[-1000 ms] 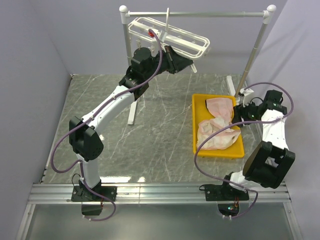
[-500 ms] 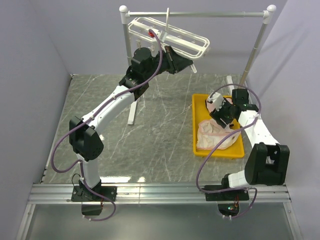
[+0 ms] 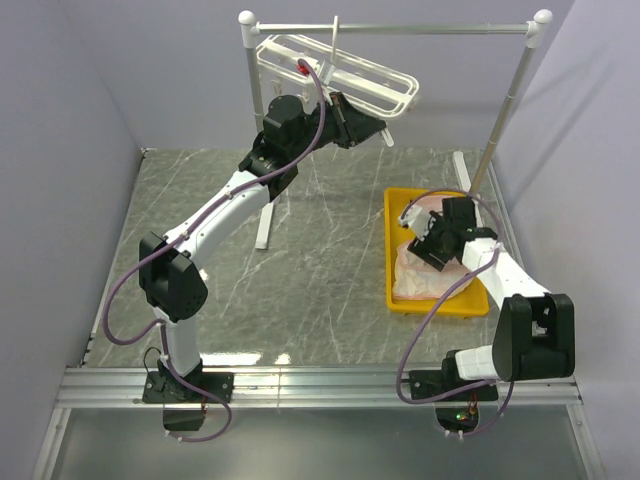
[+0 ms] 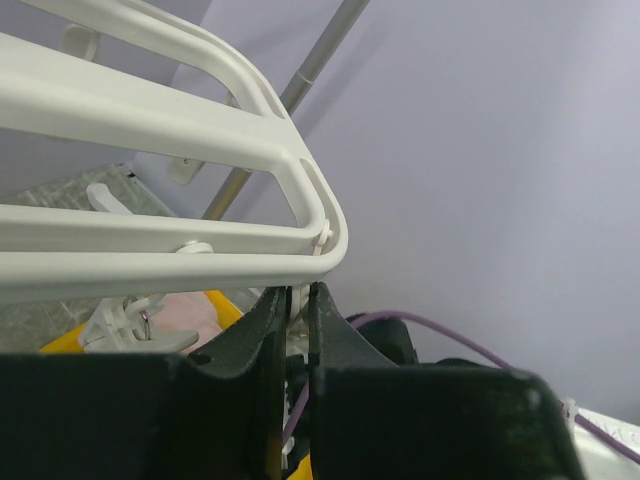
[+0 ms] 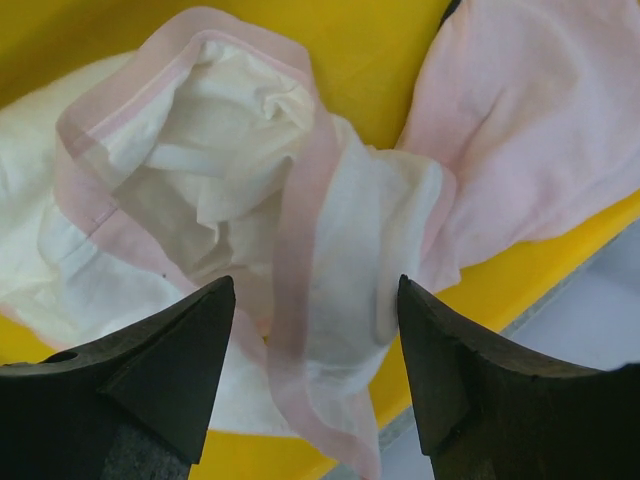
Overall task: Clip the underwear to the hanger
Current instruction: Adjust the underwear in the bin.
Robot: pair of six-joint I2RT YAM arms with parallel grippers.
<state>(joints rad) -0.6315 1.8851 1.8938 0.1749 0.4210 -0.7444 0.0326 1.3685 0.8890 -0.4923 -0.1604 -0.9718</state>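
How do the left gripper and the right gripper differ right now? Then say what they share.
The left gripper is up at the hanger; the right gripper is down over the yellow tray. The left gripper is shut on a white clip; the right gripper is open above the underwear, holding nothing. Both have two black fingers.

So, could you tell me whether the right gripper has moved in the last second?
Yes: the right gripper swung left, from the yellow tray's right rim to above the underwear inside it.
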